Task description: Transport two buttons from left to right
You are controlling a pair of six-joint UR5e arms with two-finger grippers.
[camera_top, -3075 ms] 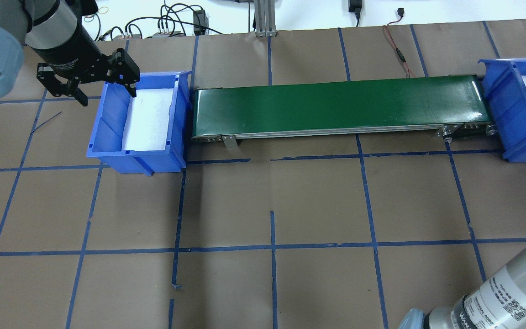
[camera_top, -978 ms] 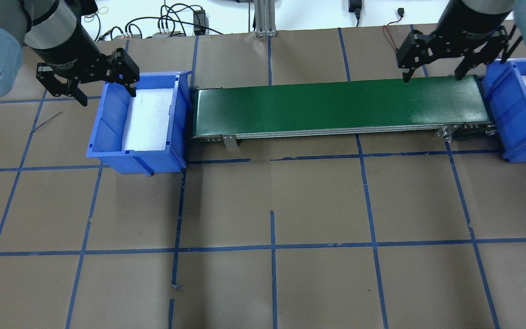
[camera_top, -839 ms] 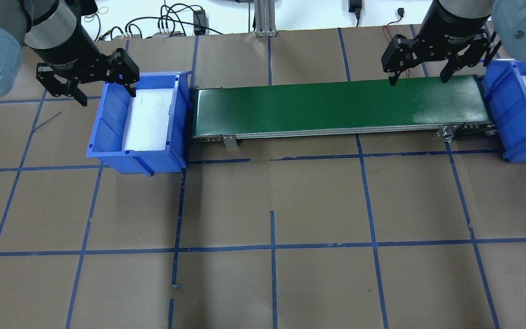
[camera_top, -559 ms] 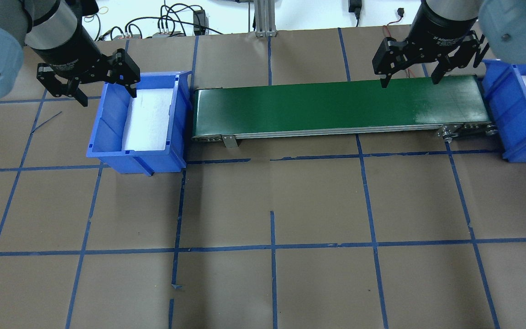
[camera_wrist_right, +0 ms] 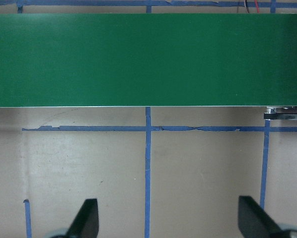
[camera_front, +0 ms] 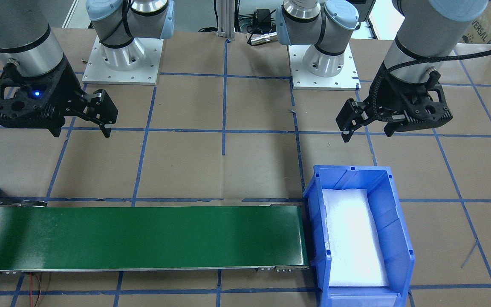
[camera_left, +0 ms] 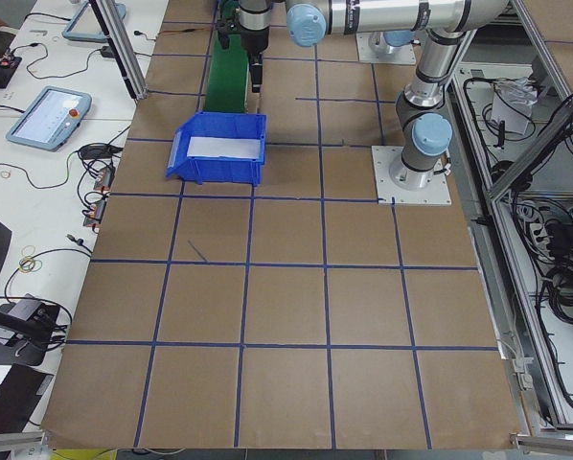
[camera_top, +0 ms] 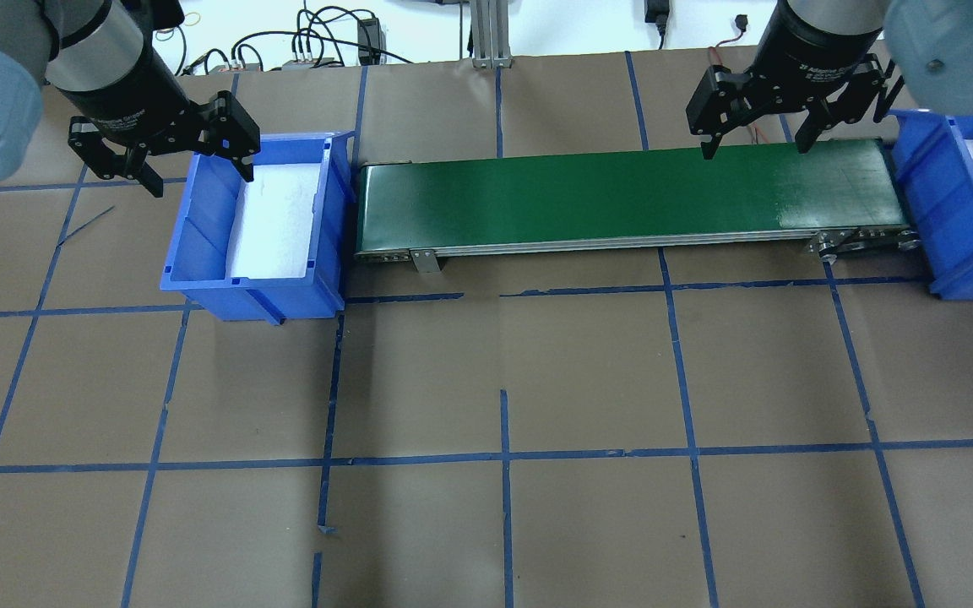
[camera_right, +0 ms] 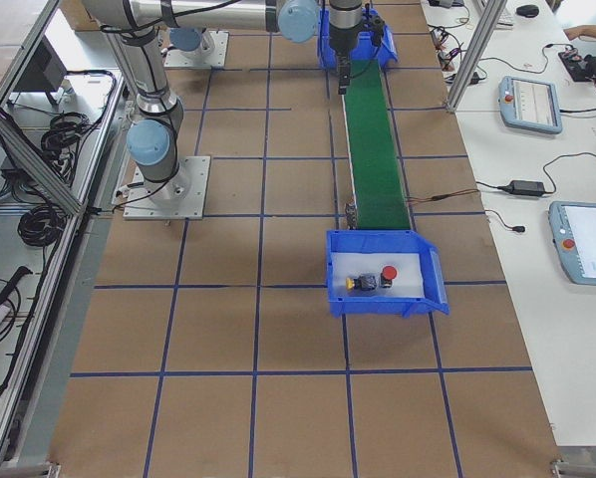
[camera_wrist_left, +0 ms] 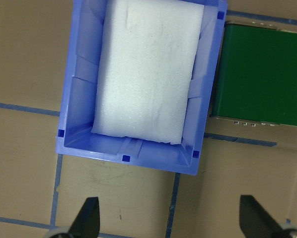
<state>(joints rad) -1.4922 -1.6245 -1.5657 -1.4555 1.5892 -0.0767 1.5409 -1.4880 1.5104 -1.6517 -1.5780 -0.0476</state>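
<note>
Evidently the task looks finished: the yellow-capped button [camera_right: 361, 284] and the red-capped button [camera_right: 388, 273] lie side by side in the right bin [camera_right: 433, 289], while the left bin [camera_top: 208, 211] shows only foam. The left gripper [camera_top: 199, 179] and right gripper [camera_top: 755, 152] hang high on the robot's side of the green belt [camera_top: 622, 194], fingers spread and holding nothing, above every rim.
</note>
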